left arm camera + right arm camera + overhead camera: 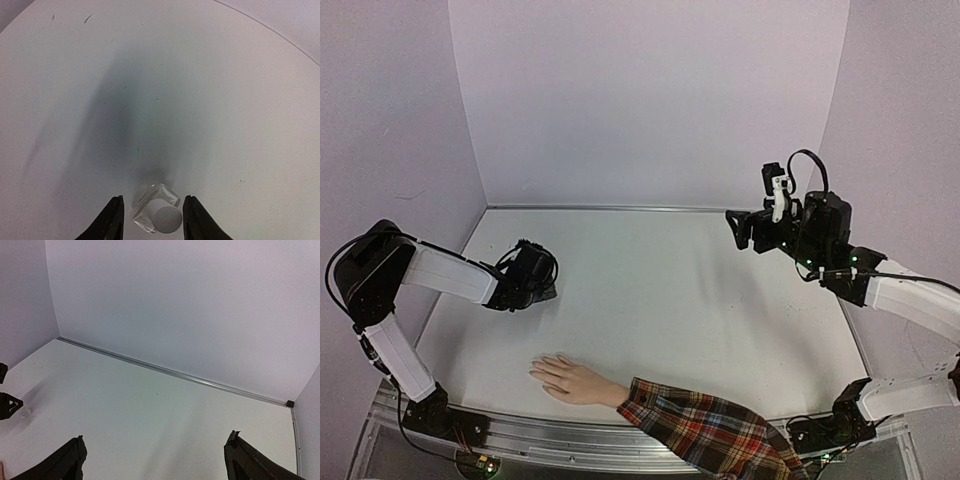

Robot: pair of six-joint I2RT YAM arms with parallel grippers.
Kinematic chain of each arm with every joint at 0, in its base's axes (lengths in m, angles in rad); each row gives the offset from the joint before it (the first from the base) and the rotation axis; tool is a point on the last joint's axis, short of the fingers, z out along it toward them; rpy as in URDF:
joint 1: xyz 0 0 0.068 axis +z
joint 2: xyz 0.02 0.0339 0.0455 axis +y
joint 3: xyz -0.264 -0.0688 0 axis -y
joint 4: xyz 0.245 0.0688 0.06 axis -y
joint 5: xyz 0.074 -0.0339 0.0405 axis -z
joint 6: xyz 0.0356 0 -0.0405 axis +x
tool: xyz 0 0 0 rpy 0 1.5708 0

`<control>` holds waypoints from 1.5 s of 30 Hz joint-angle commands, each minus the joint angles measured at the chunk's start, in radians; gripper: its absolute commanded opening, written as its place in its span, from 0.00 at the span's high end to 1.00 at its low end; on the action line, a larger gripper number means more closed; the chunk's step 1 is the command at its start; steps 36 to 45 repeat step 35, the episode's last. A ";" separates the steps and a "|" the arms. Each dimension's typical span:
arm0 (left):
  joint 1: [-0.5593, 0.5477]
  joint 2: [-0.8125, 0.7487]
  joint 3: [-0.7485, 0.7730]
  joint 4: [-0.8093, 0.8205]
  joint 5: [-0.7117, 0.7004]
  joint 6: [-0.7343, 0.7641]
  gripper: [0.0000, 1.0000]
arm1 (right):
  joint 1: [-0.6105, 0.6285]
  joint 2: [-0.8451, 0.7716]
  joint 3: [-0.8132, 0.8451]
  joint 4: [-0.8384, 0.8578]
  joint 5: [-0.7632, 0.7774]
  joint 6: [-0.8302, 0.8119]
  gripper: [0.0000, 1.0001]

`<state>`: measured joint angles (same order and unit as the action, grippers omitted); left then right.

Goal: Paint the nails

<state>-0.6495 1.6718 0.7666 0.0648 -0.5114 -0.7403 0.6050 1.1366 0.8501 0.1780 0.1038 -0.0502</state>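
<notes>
Two jaws of the left end effector slightly parted around a clear white-capped bottle (gaps either side), right end effector wide open above the desk, nails on the mannequin hand at the desk's near edge.

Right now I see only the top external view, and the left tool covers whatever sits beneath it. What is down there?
Observer: A small clear bottle with a white cap. The left wrist view shows it between the fingers of the left tool.
Operator: Is it clamped?
Observer: It seems not. A thin gap shows on each side of the bottle, so the tool looks open.
Operator: And the right tool?
Observer: The right wrist view shows the right tool spread wide, with nothing between its fingers.
</notes>
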 commanded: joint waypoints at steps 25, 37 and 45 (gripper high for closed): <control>0.340 -0.607 0.067 -0.073 0.209 0.293 0.00 | -0.349 -0.238 -0.059 -0.276 0.079 0.230 0.02; 0.344 -0.678 0.082 -0.103 0.159 0.344 0.00 | -0.350 -0.258 -0.027 -0.302 0.104 0.257 0.02; 0.344 -0.678 0.082 -0.103 0.159 0.344 0.00 | -0.350 -0.258 -0.027 -0.302 0.104 0.257 0.02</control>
